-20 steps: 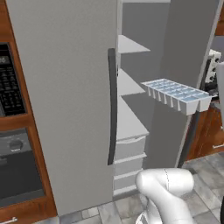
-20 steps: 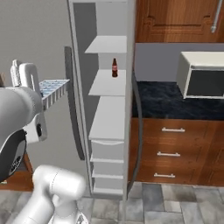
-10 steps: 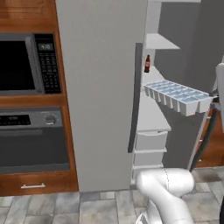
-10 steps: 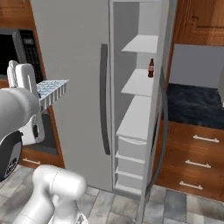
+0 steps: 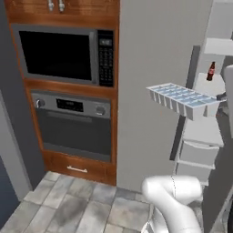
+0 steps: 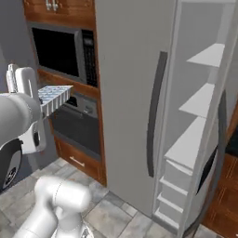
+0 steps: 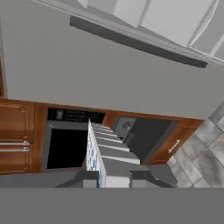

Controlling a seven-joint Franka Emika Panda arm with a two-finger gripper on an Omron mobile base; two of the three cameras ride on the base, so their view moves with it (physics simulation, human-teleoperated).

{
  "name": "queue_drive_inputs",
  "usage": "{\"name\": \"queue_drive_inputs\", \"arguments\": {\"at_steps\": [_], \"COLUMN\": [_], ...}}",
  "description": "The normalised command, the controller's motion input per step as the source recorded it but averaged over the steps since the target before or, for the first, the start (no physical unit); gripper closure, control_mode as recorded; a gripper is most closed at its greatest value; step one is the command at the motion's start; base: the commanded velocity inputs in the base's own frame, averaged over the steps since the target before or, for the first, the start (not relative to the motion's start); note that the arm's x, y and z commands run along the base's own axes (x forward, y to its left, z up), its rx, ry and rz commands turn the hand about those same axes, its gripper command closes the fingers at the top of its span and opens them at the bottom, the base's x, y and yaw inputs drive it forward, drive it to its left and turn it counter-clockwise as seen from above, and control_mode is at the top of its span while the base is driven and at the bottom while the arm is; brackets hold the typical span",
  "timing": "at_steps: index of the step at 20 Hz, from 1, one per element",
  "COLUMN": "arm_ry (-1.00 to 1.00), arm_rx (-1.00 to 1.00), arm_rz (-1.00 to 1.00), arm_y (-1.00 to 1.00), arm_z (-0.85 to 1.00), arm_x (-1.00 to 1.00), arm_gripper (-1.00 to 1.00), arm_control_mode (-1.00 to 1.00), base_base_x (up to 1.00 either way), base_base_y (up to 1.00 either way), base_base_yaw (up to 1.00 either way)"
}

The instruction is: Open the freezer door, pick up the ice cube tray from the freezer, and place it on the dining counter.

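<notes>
Grip status: my pincer (image 7: 114, 179) is clenched on one short end of the ice cube tray (image 5: 184, 99), which projects away from my fingers edge-on and roughly level, out in open air. No surface lies beneath it, and the tiled floor (image 5: 73, 205) is far below.

Hazard 1, slippage. I hold the tray by an end only, so most of it hangs beyond the jaws. In my judgement a fast swing or a sudden stop of the base could lever it out of the grip, or tilt it and spill whatever the cells hold; I cannot tell whether they hold anything.

Hazard 2, collision. Beyond the tray's far end stand the microwave (image 6: 62, 51) and the oven (image 5: 75, 123) in their wood cabinet. Beside the tray, on the side away from the cabinet, are the grey fridge panel with its dark bar handle (image 6: 152, 116) and, further that way, the open freezer (image 6: 195, 139). The freezer door (image 6: 211, 162) stands ajar at the far edge, and a wide turn could clip it with the arm or the tray.

Hazard 3, placement. I see nothing of the dining counter, so travel to it proceeds without a visible target. Lowering the tray too early drops it on the floor.
</notes>
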Motion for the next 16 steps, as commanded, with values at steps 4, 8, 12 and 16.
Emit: {"name": "queue_drive_inputs", "arguments": {"at_steps": [4,8,12,16], "arm_ry": [0.0,0.0,0.0,0.0], "arm_rx": [0.0,0.0,0.0,0.0], "arm_rz": [0.0,0.0,0.0,0.0], "arm_y": [0.0,0.0,0.0,0.0], "arm_z": [0.0,0.0,0.0,0.0], "arm_x": [0.0,0.0,0.0,0.0], "arm_gripper": [1.0,1.0,1.0,1.0], "arm_control_mode": [1.0,1.0,1.0,1.0], "base_base_x": [0.0,0.0,0.0,0.0], "base_base_y": [0.05,0.01,0.0,0.0], "base_base_yaw": [0.68,0.73,0.75,0.74]}}
